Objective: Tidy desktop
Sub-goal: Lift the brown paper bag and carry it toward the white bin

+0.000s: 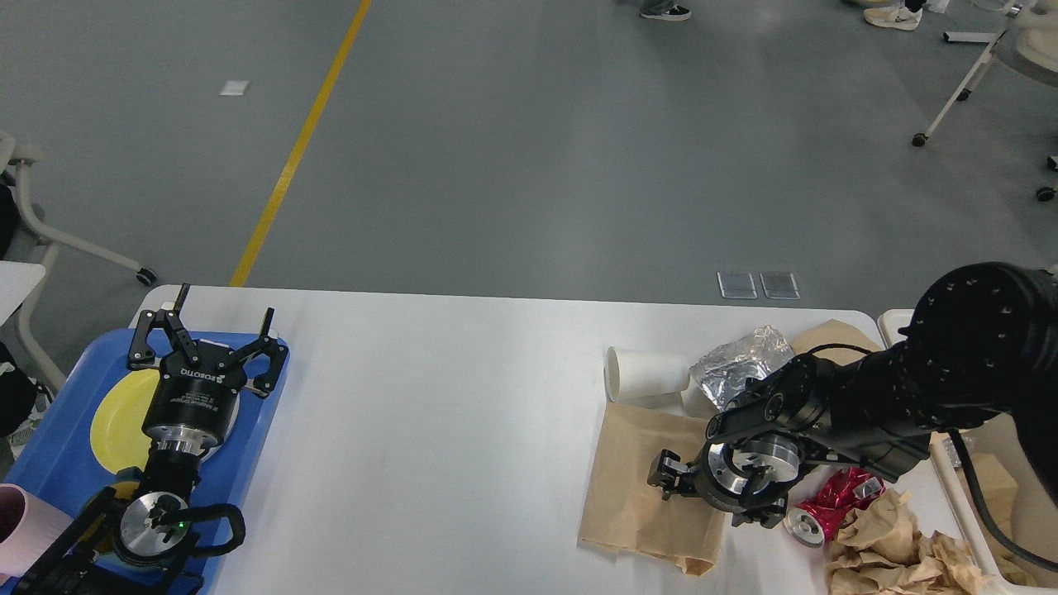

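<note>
1. The desktop (pixel 430 430) is a wide white table that fills the lower half of the view, with grey floor and a yellow line (pixel 302 140) beyond its far edge.
2. At the table's left end sits a blue tray (pixel 58 463) with a yellow plate (pixel 120 421) in it.
3. The left gripper (pixel 211 326) hangs over that tray, its two fingers spread wide apart and pointing away toward the far edge, with nothing between them.
4. A pink cup (pixel 25 529) shows at the bottom left corner, beside the left arm's base.
5. The right arm comes in from the right and bends low over the clutter on the table's right side.
6. The right gripper (pixel 668 479) is down on a flat brown paper bag (pixel 636 487), seen nearly end-on and dark; I cannot tell whether its fingers are parted or pinched on the paper.
7. Just beyond the bag a white paper cup (pixel 645 373) lies on its side, mouth toward the left.
8. Next to the cup is a lump of crumpled foil (pixel 744 364).
9. A crushed red can (pixel 831 500) lies just right of the gripper's wrist, touching a heap of crumpled brown paper (pixel 893 545) at the bottom right.
10. A beige bin (pixel 1004 496) stands at the table's right end, partly hidden by the arm.
</note>
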